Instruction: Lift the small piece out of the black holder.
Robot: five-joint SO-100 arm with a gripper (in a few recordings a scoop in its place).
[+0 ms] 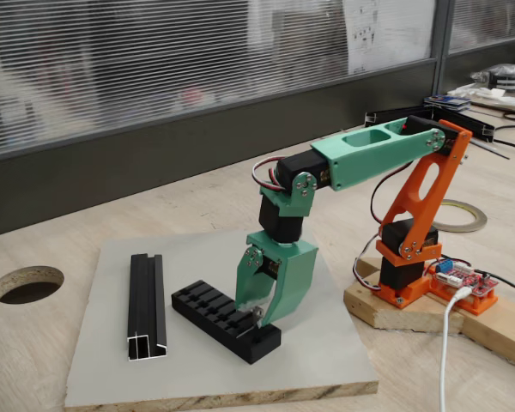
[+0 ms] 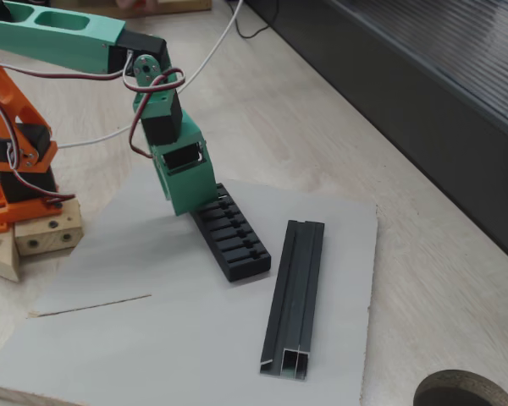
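Note:
The black holder [image 1: 215, 311] [image 2: 234, 240], a low slotted block, lies on the grey board. My green gripper [image 1: 262, 321] [image 2: 201, 205] points straight down onto the holder's end nearest the arm. Its fingertips [image 1: 270, 311] touch the block's top. In a fixed view the two jaws narrow to a V with their tips still apart. A pale grey sliver, the small piece [image 1: 257, 312], shows between them. In the other fixed view the gripper body hides the fingertips and the piece.
A longer black U-channel rail [image 1: 146, 305] [image 2: 295, 292] lies on the grey board [image 1: 326, 360] [image 2: 144, 338] beside the holder. The orange arm base [image 1: 412, 257] [image 2: 17, 169] stands on a wooden block off the board. A round hole [image 1: 27, 283] [image 2: 467, 391] opens in the table.

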